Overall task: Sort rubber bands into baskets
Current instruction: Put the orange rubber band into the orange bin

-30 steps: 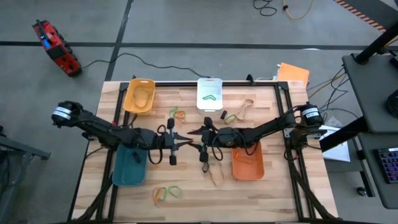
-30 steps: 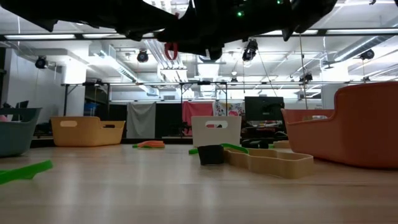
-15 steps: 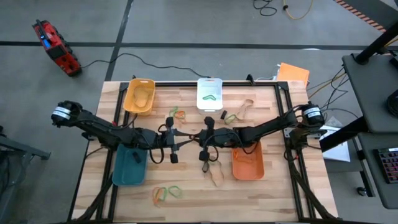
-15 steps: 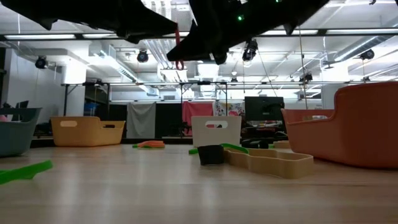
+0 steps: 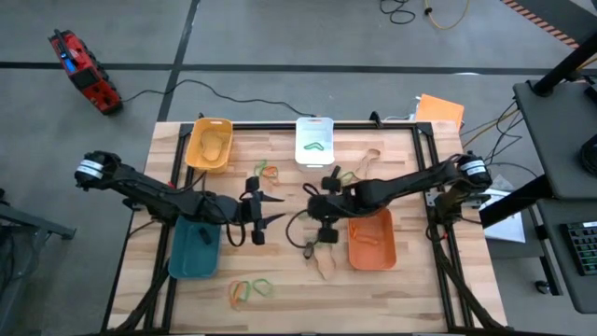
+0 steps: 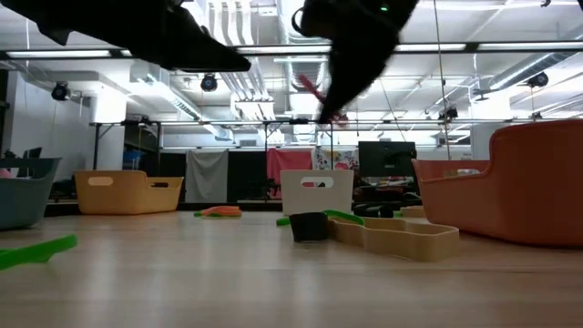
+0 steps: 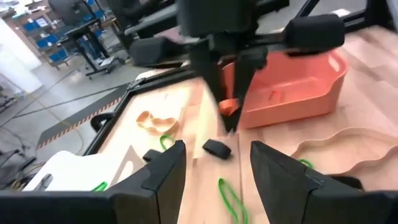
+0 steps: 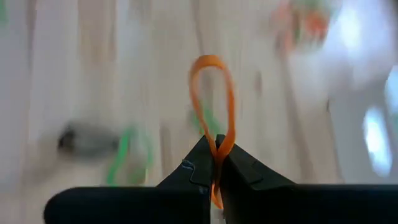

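The right hand (image 8: 216,163) pinches an orange band (image 8: 212,102) above the surface (image 5: 280,271), presumably bound for the orange basket (image 5: 371,245), while the left hand (image 5: 264,211) hangs released nearby.

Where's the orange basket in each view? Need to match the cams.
High view: orange basket at table's right-centre, just below the right gripper.
Low view: far right, large and near, rim above the tabletop.
Left wrist view: upper right, behind the right arm's fingers.
Right wrist view: not identifiable.
Shared landmark: the orange rubber band pinched in the right gripper, also visible in the left wrist view.
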You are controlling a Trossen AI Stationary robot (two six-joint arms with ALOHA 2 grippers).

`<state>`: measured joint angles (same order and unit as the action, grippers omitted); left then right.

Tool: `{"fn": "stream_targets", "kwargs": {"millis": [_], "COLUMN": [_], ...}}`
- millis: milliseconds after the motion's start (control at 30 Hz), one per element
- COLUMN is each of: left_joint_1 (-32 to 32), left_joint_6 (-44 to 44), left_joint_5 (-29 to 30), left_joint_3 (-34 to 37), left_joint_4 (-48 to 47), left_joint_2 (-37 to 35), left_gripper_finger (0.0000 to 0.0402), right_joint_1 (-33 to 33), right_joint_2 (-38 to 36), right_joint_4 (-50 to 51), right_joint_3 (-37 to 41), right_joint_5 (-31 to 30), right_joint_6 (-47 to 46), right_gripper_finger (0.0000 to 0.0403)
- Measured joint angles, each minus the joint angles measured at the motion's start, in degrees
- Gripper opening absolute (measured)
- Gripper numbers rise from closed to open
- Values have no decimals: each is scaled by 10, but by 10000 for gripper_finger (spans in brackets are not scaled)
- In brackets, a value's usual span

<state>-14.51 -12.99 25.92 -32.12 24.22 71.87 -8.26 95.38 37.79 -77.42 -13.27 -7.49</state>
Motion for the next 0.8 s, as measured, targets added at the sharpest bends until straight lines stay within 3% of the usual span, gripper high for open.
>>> {"fn": "stream_targets", "kwargs": {"millis": [300,533,800], "left_joint_1": [0,0,0], "left_joint_6": [2,2,2], "left_joint_5": [51,51,51], "left_joint_3": [0,0,0], "left_joint_4": [-24,-27,-30], "left_joint_2": [0,0,0], "left_gripper_finger": [162,162,162], "right_joint_1": [-14,-38,-70], "right_joint_2": [-41,-71,-87], "right_joint_4": [217,284,290], "right_joint_3": [-5,22,33], "right_joint_5": [34,31,11], "right_joint_6": [-137,-235,-305], "right_gripper_finger": [9,14,87]}}
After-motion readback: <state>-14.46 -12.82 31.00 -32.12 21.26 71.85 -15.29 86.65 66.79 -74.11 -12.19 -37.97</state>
